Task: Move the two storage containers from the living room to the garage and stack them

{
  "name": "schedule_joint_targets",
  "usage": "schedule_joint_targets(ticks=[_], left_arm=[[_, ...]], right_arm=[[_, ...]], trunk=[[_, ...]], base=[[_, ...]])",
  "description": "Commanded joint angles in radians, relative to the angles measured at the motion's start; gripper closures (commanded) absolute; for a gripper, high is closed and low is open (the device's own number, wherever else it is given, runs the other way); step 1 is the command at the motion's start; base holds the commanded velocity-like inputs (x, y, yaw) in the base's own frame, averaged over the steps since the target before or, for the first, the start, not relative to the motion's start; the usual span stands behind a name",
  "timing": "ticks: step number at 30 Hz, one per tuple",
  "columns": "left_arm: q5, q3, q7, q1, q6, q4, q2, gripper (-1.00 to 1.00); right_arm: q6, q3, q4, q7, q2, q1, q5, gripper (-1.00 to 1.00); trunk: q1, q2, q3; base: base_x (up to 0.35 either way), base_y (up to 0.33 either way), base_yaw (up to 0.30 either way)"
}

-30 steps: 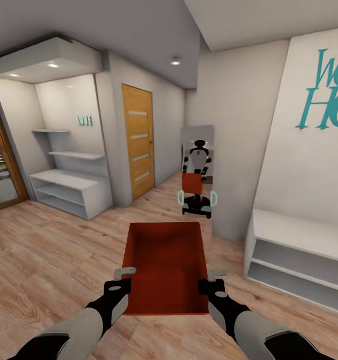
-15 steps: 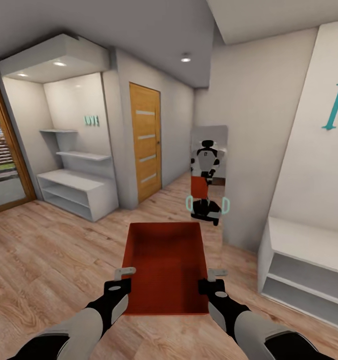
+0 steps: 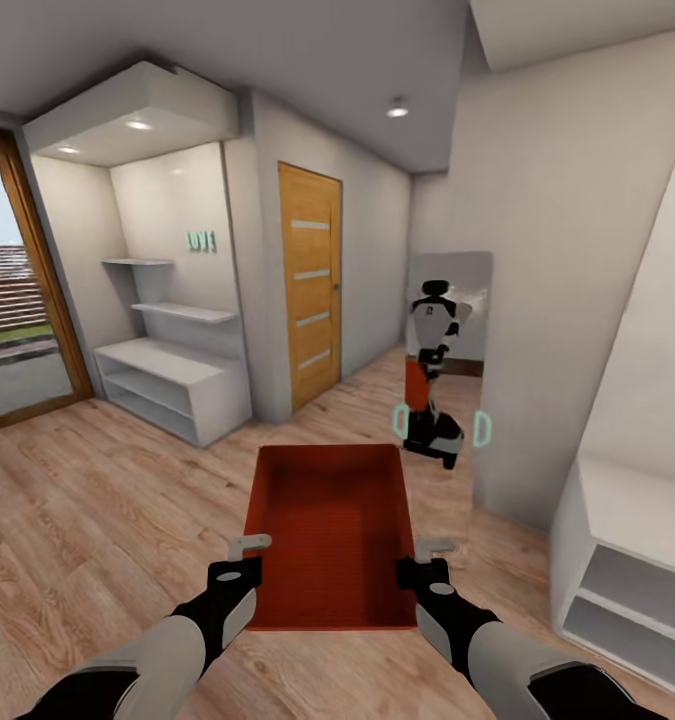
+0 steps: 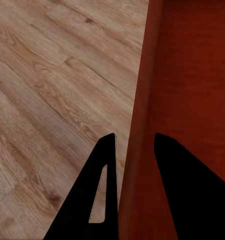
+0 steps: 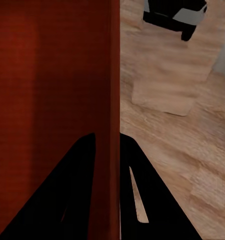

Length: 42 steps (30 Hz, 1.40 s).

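Left hand (image 3: 249, 558) pinches one side wall of the orange-red storage container (image 3: 329, 530); right hand (image 3: 424, 561) pinches the opposite wall. Container is carried above the wood-plank floor (image 3: 97, 500), facing an orange-wood door (image 3: 312, 285). Garage not reached; second container and stacking outstanding.

The teal lettering (image 3: 200, 241) on the alcove wall above the white shelves (image 3: 167, 385) was too small to read. The right-hand white shelf unit (image 3: 627, 560) ran off the picture's edge. The storage container (image 3: 329, 530) showed behind the inner finger of each tool.
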Motion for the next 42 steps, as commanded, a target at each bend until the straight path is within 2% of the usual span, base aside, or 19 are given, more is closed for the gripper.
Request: schedule_joint_targets(ticks=[1, 21, 42], left_arm=[[0.007, 0.020, 0.005, 0.000, -0.002, 0.003, 0.038, 1.00], [0.007, 0.020, 0.005, 0.001, -0.002, 0.002, 0.039, 1.00], [0.007, 0.020, 0.005, 0.000, -0.002, 0.002, 0.038, 1.00]], right_arm=[[-0.041, -0.066, -0.002, -0.022, -0.005, -0.002, -0.004, 1.00], [-0.044, -0.066, -0.002, -0.022, -0.004, -0.002, -0.003, 1.00], [-0.041, -0.065, -0.002, -0.022, -0.005, -0.002, -0.003, 1.00]], trunk=[[0.001, -0.001, -0.001], [0.001, -0.001, -0.001], [0.001, -0.001, -0.001]], base=[[0.323, 0.000, 0.261], [0.324, 0.000, 0.261], [0.326, 0.000, 0.012]])
